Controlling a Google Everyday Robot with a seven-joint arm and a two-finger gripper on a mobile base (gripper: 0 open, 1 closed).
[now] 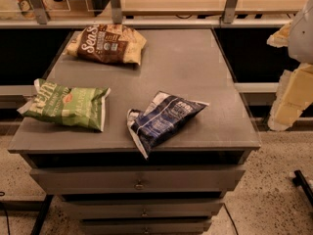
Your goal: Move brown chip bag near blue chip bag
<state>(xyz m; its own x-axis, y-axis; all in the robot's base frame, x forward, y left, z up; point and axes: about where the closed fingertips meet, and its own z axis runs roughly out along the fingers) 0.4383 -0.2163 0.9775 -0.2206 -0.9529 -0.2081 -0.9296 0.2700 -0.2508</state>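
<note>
Where the grey rectangular tabletop (195,62) of a low drawer cabinet (137,180) fills the middle of the view, three snack bags lie flat on it, well apart from one another. At the far left corner rests the brown chip bag (107,44), a dark brown crinkled packet with cream-yellow edges and large white script lettering. Its length runs across the tabletop close to the back edge. Toward the front, a little right of centre, lies the blue chip bag (164,119), a dark navy glossy packet with white ends and small white print. It sits slantwise, its lower white end poking just over the tabletop's front edge. On the left side, between those two in depth, a bright green foil bag (66,105) with white lettering lies with its left end slightly past the side edge. Bare grey surface separates the brown chip bag from the blue chip bag. At the right border of the view, beyond the tabletop's right edge, hangs the robot's gripper (292,94), a cream-and-white blocky shape partly cut off by the frame. It touches none of the bags, and it is wide open. Speckled pale floor (274,199) shows beside the cabinet
</note>
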